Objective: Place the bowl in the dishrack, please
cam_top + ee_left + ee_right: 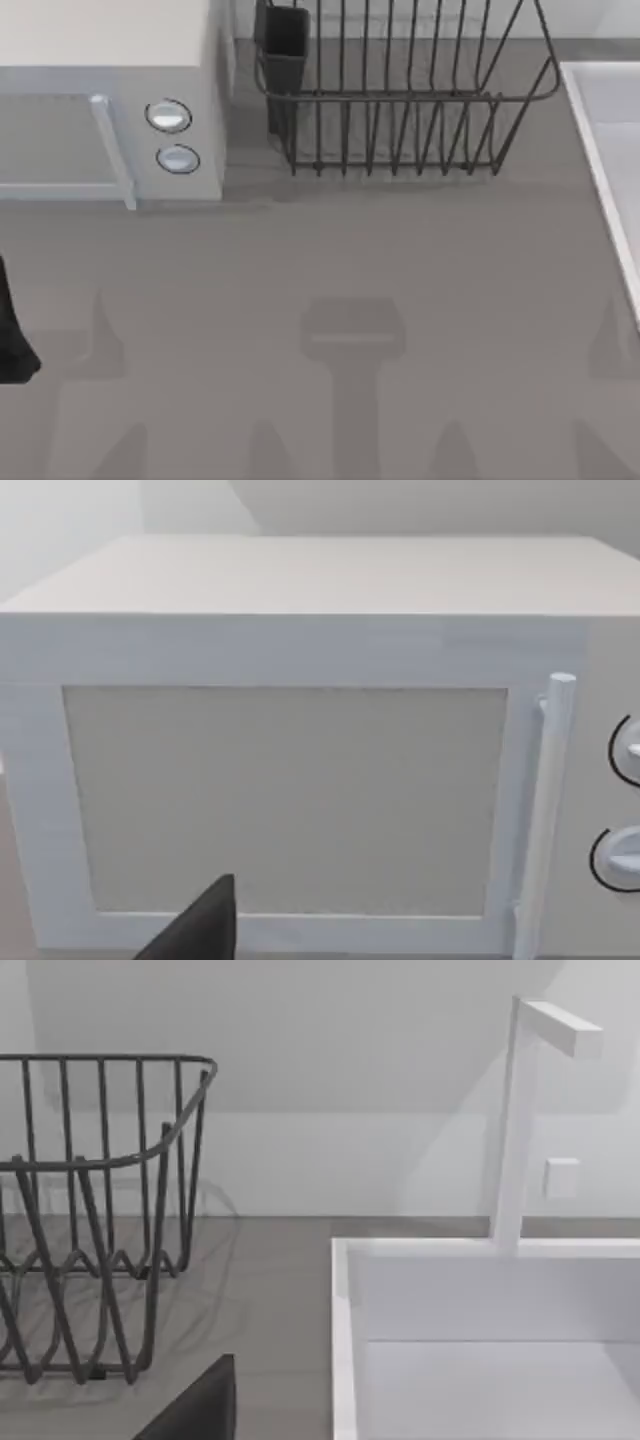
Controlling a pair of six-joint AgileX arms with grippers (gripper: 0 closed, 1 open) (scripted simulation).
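Grey table (pixel 330 270) with pale walls behind, dishrack (pixel 400 100) at the far middle.

My left gripper (pixel 12 335) sits at the table's left edge, facing the white microwave (pixel 300 770) with its door handle (pixel 545 810); whether it is open I cannot tell. My right wrist view adds a white sink (pixel 345 1360) and faucet (pixel 515 1120) right of the dishrack.
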